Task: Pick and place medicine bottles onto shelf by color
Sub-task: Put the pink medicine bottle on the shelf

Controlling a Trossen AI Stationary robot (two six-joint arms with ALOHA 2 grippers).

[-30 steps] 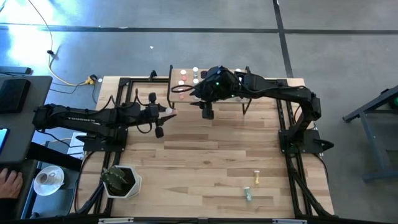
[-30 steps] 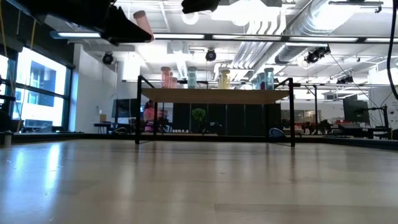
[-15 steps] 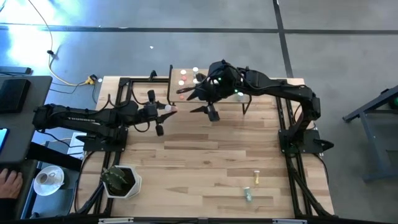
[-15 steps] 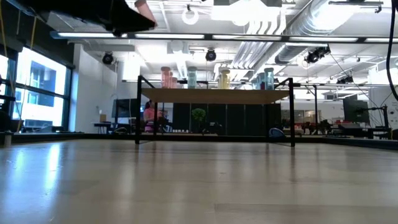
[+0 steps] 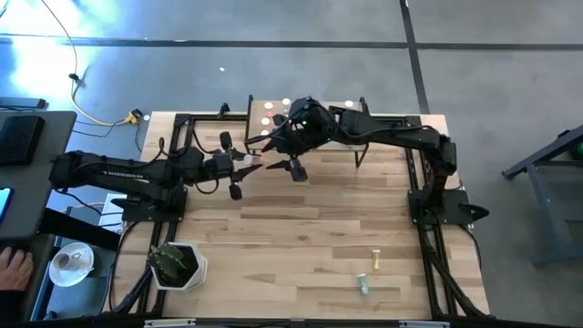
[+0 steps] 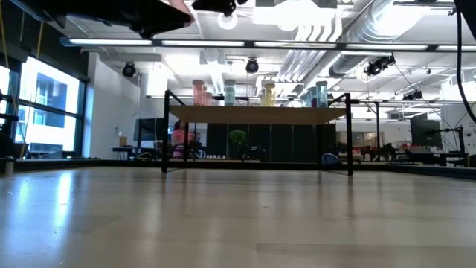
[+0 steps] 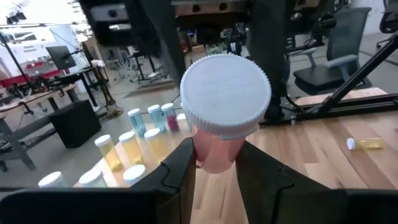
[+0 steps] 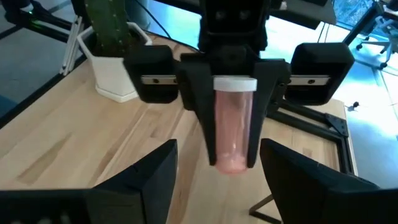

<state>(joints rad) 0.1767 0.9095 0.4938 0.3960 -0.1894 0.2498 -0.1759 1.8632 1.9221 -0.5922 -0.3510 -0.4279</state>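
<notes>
Pink medicine bottle (image 7: pixel 221 134): white cap, held clamped in the left claw (image 5: pixel 248 160), raised above the desk (image 5: pixel 301 237) just in front of the shelf's (image 5: pixel 258 107) near edge.

Right claw (image 8: pixel 214 165): fingers spread wide, facing the left claw, one finger on each side of the pink bottle, not touching it.

Shelf: far side of the desk; carries pink, green, yellow and blue-grey bottles (image 6: pixel 260 94) standing upright in a row.

Loose bottles: a yellow bottle (image 5: pixel 373 263) and a green bottle (image 5: pixel 363 285) lie on the desk's near right part.

Potted plant (image 5: pixel 178 264): near left corner.
</notes>
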